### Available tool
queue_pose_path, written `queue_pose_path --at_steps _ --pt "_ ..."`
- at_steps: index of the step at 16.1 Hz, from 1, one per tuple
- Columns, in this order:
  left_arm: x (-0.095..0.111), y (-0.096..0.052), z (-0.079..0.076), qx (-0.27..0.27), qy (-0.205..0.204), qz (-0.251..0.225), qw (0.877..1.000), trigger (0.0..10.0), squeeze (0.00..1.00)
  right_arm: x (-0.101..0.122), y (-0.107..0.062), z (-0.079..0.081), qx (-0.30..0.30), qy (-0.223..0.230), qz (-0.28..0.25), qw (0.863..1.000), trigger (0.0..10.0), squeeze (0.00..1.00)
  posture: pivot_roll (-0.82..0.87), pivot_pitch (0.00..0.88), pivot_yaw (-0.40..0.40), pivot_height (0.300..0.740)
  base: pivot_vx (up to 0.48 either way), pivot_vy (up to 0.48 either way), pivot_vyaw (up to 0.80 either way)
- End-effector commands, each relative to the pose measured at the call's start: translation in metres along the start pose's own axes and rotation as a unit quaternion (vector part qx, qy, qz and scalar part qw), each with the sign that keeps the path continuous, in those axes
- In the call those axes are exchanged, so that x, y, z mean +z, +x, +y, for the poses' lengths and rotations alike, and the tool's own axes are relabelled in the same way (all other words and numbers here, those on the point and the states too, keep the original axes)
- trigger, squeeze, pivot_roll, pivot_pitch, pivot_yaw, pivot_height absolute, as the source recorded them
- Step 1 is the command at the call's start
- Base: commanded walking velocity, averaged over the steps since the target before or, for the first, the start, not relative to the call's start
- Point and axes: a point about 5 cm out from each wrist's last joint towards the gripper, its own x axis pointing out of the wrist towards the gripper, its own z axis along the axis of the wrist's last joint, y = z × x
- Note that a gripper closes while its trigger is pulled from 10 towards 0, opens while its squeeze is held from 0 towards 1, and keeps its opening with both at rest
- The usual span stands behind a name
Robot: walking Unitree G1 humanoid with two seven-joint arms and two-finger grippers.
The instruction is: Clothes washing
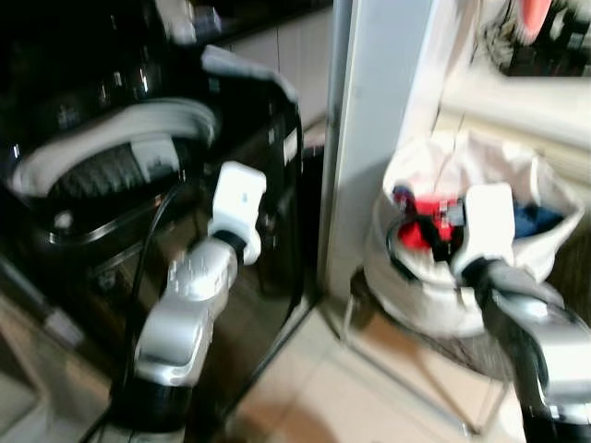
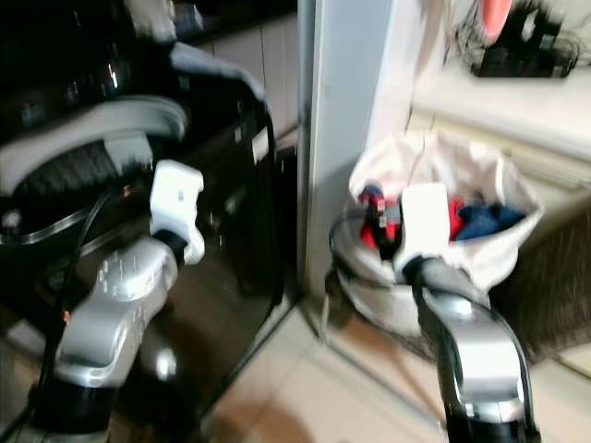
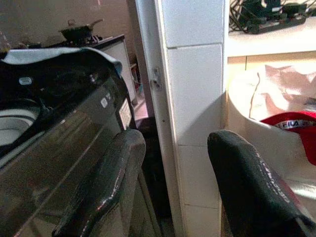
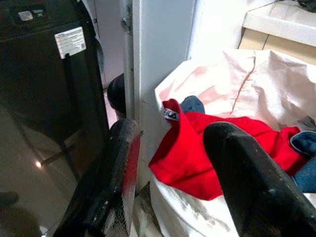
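A black top-loading washing machine (image 1: pixel 268 212) stands on the left, and the pale rim of its open drum (image 1: pixel 102 171) shows. On the right, a white laundry bag (image 1: pixel 416 286) holds a red garment (image 4: pixel 197 158) and a blue garment (image 1: pixel 536 220). My right gripper (image 4: pixel 173 136) is open, just before the bag's rim, with the red garment beyond its fingers (image 4: pixel 237 173). Nothing is held between them. My left gripper (image 3: pixel 175 148) is also open and empty. It is raised in front of the washer's side and faces the white pillar (image 1: pixel 369 138).
The white tiled pillar separates the washer from the bag. A wire stand (image 1: pixel 443 351) carries the bag above the tile floor (image 1: pixel 314 397). A shelf (image 1: pixel 517 101) with dark items runs behind the bag. A pale cloth (image 1: pixel 249 69) lies on the washer's back corner.
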Motion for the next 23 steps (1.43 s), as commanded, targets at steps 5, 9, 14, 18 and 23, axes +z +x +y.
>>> queue_pose_path --at_steps 5,9,14,18,23 --pt "0.004 0.004 0.0 0.002 0.005 -0.007 1.0 10.0 0.0 0.006 -0.004 -0.001 -0.017 -0.003 -0.022 1.0 10.0 0.0 -0.02 0.0 0.044 0.74 0.0 0.0 0.0" --pt "0.006 0.005 0.004 0.024 0.03 -0.01 0.999 10.0 0.0 0.008 -0.004 0.002 -0.012 -0.007 -0.025 1.0 10.0 0.0 -0.02 0.0 0.042 0.74 0.0 -0.24 0.0" --pt "0.007 0.009 0.013 0.06 0.0 -0.011 0.998 10.0 0.0 0.003 -0.005 0.006 -0.021 -0.008 -0.012 1.0 10.0 0.0 -0.02 0.0 0.047 0.74 0.0 -0.057 0.0" --pt "0.008 0.009 0.019 0.055 -0.019 -0.01 0.998 10.0 0.0 0.004 -0.003 0.008 -0.021 0.002 -0.018 1.0 10.0 0.0 -0.03 0.0 0.052 0.74 0.2 0.0 0.0" --pt "0.005 0.008 0.02 0.059 -0.027 -0.004 0.998 10.0 0.0 0.0 -0.006 0.013 -0.012 0.009 -0.011 1.0 10.0 0.0 -0.02 0.0 0.045 0.74 0.426 0.0 0.0"
